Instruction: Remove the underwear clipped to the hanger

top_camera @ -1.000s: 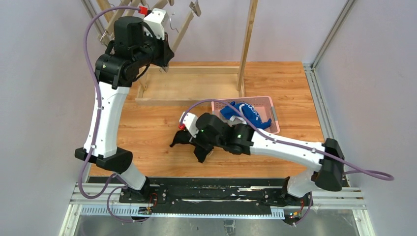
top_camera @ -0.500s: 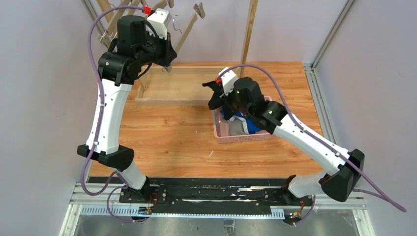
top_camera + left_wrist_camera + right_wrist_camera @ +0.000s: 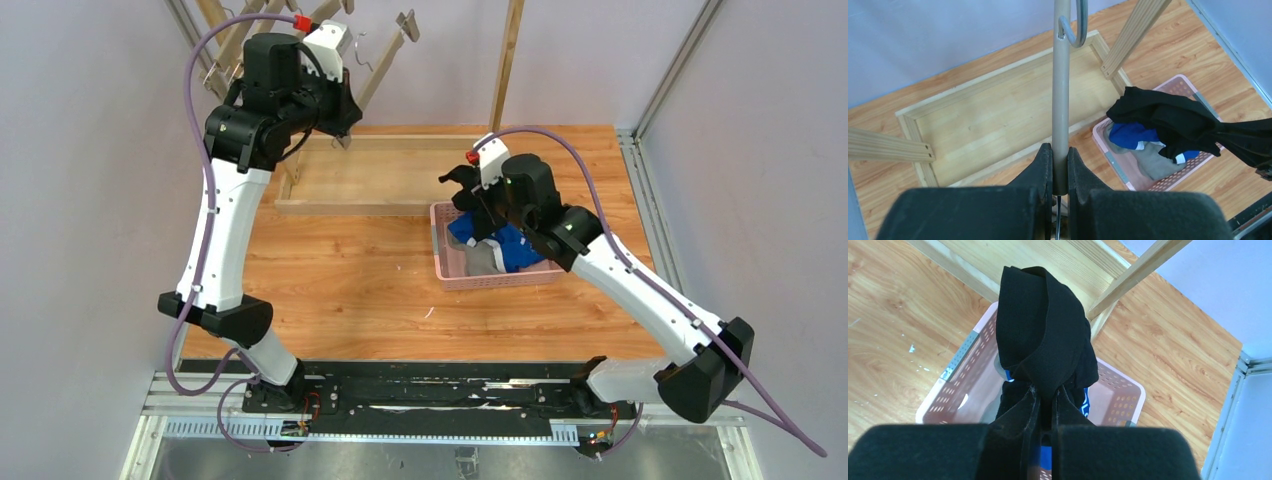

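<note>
Top external view: left arm (image 3: 225, 230) stretched high at the far left, up beside the wooden hanger arms (image 3: 385, 52). Right arm (image 3: 620, 280) reaching out over the pink basket (image 3: 440, 262).

Over to the left wrist: left gripper (image 3: 1060, 167) pressed together on a beige rod (image 3: 1061, 100), one of the fingers (image 3: 1044, 165) tight on either side. Grey hook (image 3: 1074, 30) curling off the rod farther up.

Now the right wrist: right gripper (image 3: 1045, 412) pinching the black briefs (image 3: 1040, 340). Fabric bunched between the jaws, flopping forward in a thick fold. Held in the air over the far-left corner of the basket, plain from the left wrist too.

Down inside the basket: blue briefs (image 3: 1130, 135) with white trim, touching the grey briefs (image 3: 1153, 165) heaped alongside.

Basket resting on the wooden table (image 3: 330, 285), just beside the shallow wooden frame (image 3: 370, 207) on the far side.
</note>
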Available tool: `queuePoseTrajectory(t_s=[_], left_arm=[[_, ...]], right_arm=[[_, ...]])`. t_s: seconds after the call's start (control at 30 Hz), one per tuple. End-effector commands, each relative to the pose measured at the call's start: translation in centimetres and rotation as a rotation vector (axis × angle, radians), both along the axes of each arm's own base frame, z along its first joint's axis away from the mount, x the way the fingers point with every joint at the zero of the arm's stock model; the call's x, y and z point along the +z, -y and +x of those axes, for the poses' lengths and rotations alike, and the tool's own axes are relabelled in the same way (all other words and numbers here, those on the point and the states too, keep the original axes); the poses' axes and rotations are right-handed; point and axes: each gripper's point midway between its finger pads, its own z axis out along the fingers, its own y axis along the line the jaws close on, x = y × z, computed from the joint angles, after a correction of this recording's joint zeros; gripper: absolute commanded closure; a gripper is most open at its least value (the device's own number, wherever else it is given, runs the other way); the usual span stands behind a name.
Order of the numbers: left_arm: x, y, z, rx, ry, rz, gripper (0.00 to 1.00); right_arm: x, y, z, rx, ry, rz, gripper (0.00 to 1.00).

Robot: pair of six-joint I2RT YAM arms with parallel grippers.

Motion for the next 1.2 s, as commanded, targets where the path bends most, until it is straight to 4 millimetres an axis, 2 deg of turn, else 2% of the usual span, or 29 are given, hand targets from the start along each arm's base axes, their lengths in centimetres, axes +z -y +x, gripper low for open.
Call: queuePoseTrajectory(t_s=[0.0, 0.17, 0.3, 0.5, 0.67, 0.77, 0.9, 1.03, 1.17], left_arm=[[0.6, 0.3, 1.0, -0.012, 0.04, -0.011, 1.0], [0.4, 0.4, 1.8, -0.006, 0.04, -0.014, 1.0], [0.3, 0.8, 2.5, -0.013, 0.035, -0.027, 1.0], [0.6, 0.4, 3.8, 0.01, 0.036, -0.049, 1.0], [1.0, -0.4, 4.6, 0.04, 0.049, -0.069, 1.0], [1.3, -0.5, 4.7, 0.039, 0.054, -0.085, 1.0], [1.8, 0.1, 4.2, 0.004, 0.057, -0.108, 1.0], [2.1, -0.1, 3.5, -0.007, 0.065, -0.102, 1.0], [2.2, -0.7, 3.2, 0.01, 0.078, -0.079, 1.0]], right_arm=[[1.4, 0.7, -1.6, 0.007, 0.008, 0.075, 1.0], [1.1, 1.4, -2.5, 0.003, -0.012, 0.074, 1.0], [0.3, 1.2, -2.2, -0.001, -0.038, 0.049, 0.99], [-2.6, -0.7, -1.8, 0.05, -0.171, 0.001, 1.0], [-4.1, -1.6, -2.1, 0.063, -0.232, 0.023, 1.0], [-5.1, -1.4, -1.5, 0.035, -0.246, 0.006, 0.99], [-7.2, -1.6, 0.3, 0.005, -0.273, -0.012, 0.99], [-9.6, -2.3, 2.0, -0.003, -0.344, 0.002, 0.99], [-12.0, -3.6, 2.4, 0.017, -0.414, 0.012, 0.99]])
